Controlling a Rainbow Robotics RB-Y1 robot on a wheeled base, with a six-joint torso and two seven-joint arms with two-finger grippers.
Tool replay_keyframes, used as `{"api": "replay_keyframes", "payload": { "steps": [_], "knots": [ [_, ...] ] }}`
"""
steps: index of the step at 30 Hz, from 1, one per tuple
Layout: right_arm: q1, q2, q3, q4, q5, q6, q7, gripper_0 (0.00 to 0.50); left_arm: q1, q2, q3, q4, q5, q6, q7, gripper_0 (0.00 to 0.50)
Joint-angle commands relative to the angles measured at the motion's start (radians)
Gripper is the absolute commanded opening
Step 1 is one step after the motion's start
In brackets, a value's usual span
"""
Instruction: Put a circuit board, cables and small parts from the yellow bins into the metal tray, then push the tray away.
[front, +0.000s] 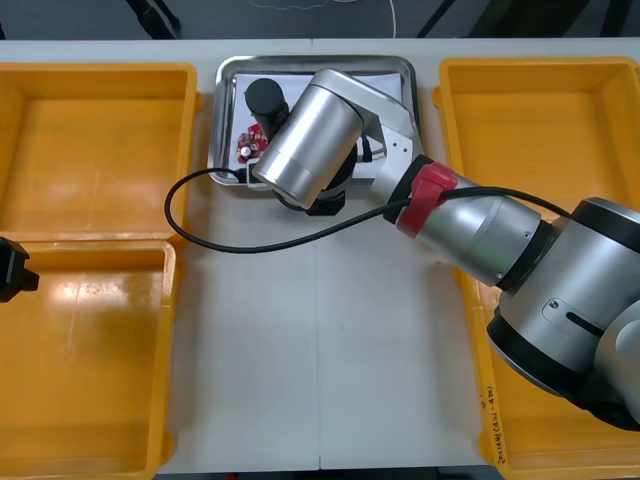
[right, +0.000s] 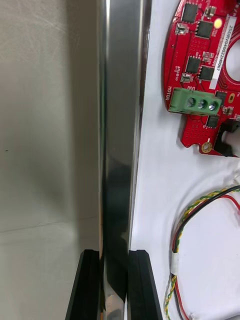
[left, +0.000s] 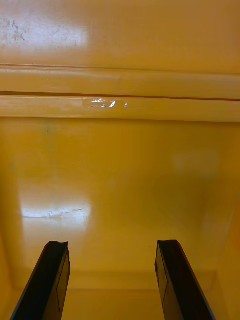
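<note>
Worktop: a light worktop (front: 330, 350) is carrying four yellow plastic bins (front: 100, 70), two at each side, and one tray between them.
Tray: the shiny metal tray (front: 315, 62) with a white inside is sitting between the two far bins, close to the far edge of the worktop.
In the tray: a round red circuit board (right: 200, 75) with a green block on it is lying flat on the white floor, near the tray's wall. A twisted red, yellow and black cable (right: 180, 235) is curling just beside the board.
Right hand: the right hand (right: 114, 255) is pinching the tray's shiny wall. One black finger (right: 90, 285) is standing outside the wall and the other inside. In the front view the silver right arm (front: 310, 140) is reaching over the tray's near side.
Left hand: the left hand (left: 112, 245) is spread wide and holding nothing. It is hanging over the near left bin (front: 90, 250), at the left edge of the worktop.
</note>
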Motion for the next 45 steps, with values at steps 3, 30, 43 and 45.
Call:
{"api": "replay_keyframes", "payload": {
  "steps": [3, 30, 43, 45],
  "knots": [
    [-0.077, 0.025, -0.027, 0.034, 0.01, -0.045, 0.044, 0.0, 0.019, 0.036, 0.03, -0.028, 0.004, 0.007, 0.004, 0.5],
    [-0.088, 0.023, -0.029, 0.077, 0.017, -0.083, 0.066, 0.15, 0.019, 0.036, 0.03, -0.028, 0.004, 0.007, 0.004, 0.5],
    [-0.088, 0.025, -0.066, 0.074, -0.008, -0.074, 0.101, 0.444, 0.019, 0.036, 0.03, -0.028, 0.004, 0.007, 0.004, 0.5],
    [-0.088, 0.025, -0.075, 0.066, -0.011, -0.062, 0.107, 0.455, 0.019, 0.036, 0.03, -0.028, 0.004, 0.007, 0.004, 0.5]
  ]
}}
